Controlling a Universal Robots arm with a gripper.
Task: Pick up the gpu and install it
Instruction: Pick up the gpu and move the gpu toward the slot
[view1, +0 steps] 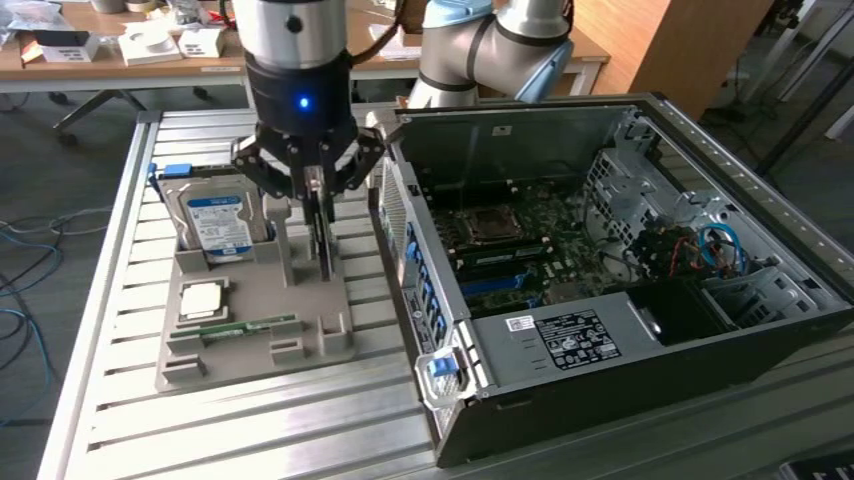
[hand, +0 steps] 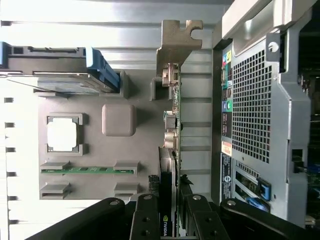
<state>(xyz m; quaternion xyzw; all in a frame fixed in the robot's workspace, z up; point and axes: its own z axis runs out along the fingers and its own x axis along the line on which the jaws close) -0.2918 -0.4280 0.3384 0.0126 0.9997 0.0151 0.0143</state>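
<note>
The gpu (view1: 324, 240) is a thin dark card standing on edge over the grey parts holder (view1: 254, 345), at the holder's side nearest the computer case. My gripper (view1: 318, 200) hangs straight above it, with its fingers down either side of the card's upper edge. In the wrist view the gpu (hand: 171, 105) runs edge-on away from the gripper (hand: 170, 222), ending in its grey metal bracket (hand: 177, 42). Both jaws press against the card's faces. I cannot tell whether the card's lower edge has left the holder (hand: 90, 155).
The holder also carries a silver hard drive (view1: 218, 222), a square processor (view1: 203, 298) and a green memory stick (view1: 247, 325). The open computer case (view1: 561, 335) lies at the exterior view's right, its motherboard (view1: 534, 240) exposed. Its rear panel (hand: 255, 110) stands close beside the gpu.
</note>
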